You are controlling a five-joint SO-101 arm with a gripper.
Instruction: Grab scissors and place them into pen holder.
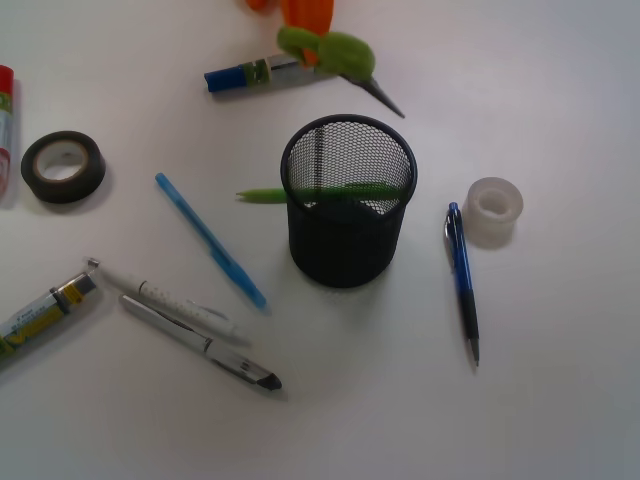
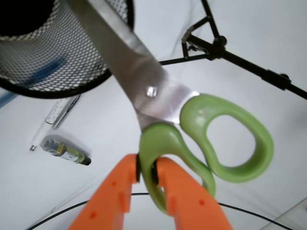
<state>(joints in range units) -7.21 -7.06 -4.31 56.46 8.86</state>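
Your orange claw [image 2: 146,175] is clamped on one lime-green handle loop of the scissors [image 2: 158,103], which hang in the air with closed blades pointing at the rim of the black mesh pen holder [image 1: 347,200] on the white table [image 1: 560,400].

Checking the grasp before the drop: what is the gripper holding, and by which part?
The gripper holds the scissors, its orange fingers clamped on one green handle loop, blades pointing toward the pen holder.

Lime-green-handled scissors [image 1: 335,55] held by the orange gripper [image 1: 300,12] at the desk's far edge.
The black wire-mesh pen holder [image 1: 347,200] stands mid-desk, nearer than the scissors.
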